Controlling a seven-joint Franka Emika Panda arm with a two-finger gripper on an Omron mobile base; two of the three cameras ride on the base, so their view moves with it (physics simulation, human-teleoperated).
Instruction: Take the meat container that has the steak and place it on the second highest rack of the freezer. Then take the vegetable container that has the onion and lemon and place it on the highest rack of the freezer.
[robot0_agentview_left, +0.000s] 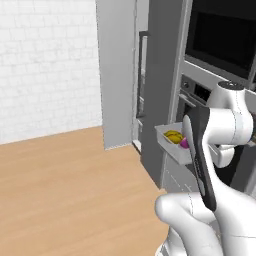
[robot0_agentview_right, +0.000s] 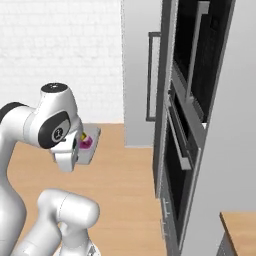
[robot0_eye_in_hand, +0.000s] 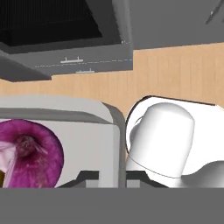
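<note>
The onion (robot0_eye_in_hand: 28, 153) lies close in the vegetable container (robot0_eye_in_hand: 111, 118), whose wall the jaws pinch. The lemon (robot0_agentview_left: 173, 135) sits beside it, held aloft above the wooden floor (robot0_agentview_left: 70, 190) near the freezer (robot0_agentview_left: 120, 70).

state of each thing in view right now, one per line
vegetable container: lifted off any surface, carried at the arm's end, roughly level
onion: lying inside the container
lemon: inside the container, beside the onion
tool: shut on the container's rim
freezer: door side faces the camera; cannot tell if it is open
wall oven: door closed
</note>
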